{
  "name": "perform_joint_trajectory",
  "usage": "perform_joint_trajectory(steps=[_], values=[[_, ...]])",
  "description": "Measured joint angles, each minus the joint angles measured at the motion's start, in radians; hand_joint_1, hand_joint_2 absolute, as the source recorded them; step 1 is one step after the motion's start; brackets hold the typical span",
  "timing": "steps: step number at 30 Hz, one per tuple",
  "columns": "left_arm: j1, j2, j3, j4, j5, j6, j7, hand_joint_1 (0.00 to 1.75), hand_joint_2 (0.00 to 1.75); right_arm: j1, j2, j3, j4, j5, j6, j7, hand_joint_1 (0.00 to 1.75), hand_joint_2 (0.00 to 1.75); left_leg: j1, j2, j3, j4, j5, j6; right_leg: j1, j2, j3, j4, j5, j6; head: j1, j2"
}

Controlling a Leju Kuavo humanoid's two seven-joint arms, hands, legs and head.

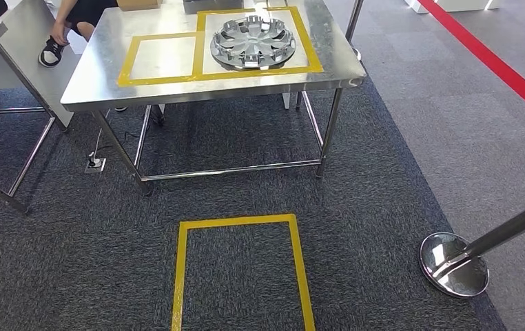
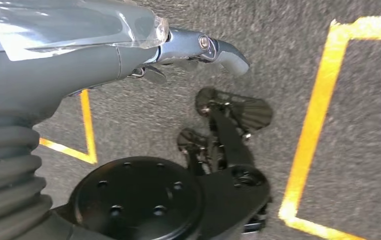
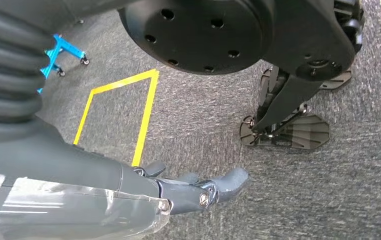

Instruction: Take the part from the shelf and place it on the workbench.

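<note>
The part, a silver wheel cover (image 1: 253, 41), lies flat on the steel workbench (image 1: 101, 83), inside the right-hand yellow taped square. The smaller taped square to its left holds nothing. Both arms hang at my sides, away from the bench. My left hand (image 2: 188, 50) hovers over the grey carpet, its thumb out straight and nothing in it. My right hand (image 3: 193, 187) likewise hangs above the carpet with its fingers loosely extended and empty.
A yellow taped floor box (image 1: 242, 272) lies in front of the bench. A chrome stanchion base (image 1: 454, 264) with a slanted pole stands at the right. A red barrier belt (image 1: 501, 65) runs far right. A person's shoe (image 1: 52, 52) shows behind a second table (image 1: 32, 41). A blue frame (image 3: 61, 52) stands on the carpet.
</note>
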Motion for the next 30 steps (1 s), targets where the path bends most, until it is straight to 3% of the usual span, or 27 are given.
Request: perform_joint_trajectory(steps=[10, 14, 30], values=[[0.042, -0.014, 0.209, -0.05, -0.282, 0.006, 0.077, 0.0, 1.75, 0.033, -0.001, 0.083, -0.027, -0.111, -0.033, 0.002, 0.0, 1.75, -0.001, 0.0, -0.006, 0.001, 0.001, -0.001, -0.002, 0.0, -0.005, 0.001, 0.0, 0.0, 0.0, 0.0], [0.06, -0.019, 0.295, -0.069, -0.392, 0.011, 0.107, 0.0, 0.0, 0.047, -0.001, 0.121, -0.041, -0.153, -0.045, 0.003, 0.0, 0.0, -0.001, 0.0, -0.008, 0.003, 0.0, -0.001, -0.002, 0.0, -0.005, 0.001, 0.0, 0.0, 0.0, 0.0], [0.13, -0.04, 0.638, -0.146, -0.816, 0.014, 0.223, 0.0, 0.0, 0.101, -0.003, 0.276, -0.1, -0.32, -0.093, 0.008, 0.0, 0.0, -0.001, 0.0, -0.009, 0.003, 0.0, -0.001, -0.002, 0.0, -0.007, 0.001, 0.001, 0.001, 0.0, 0.0]])
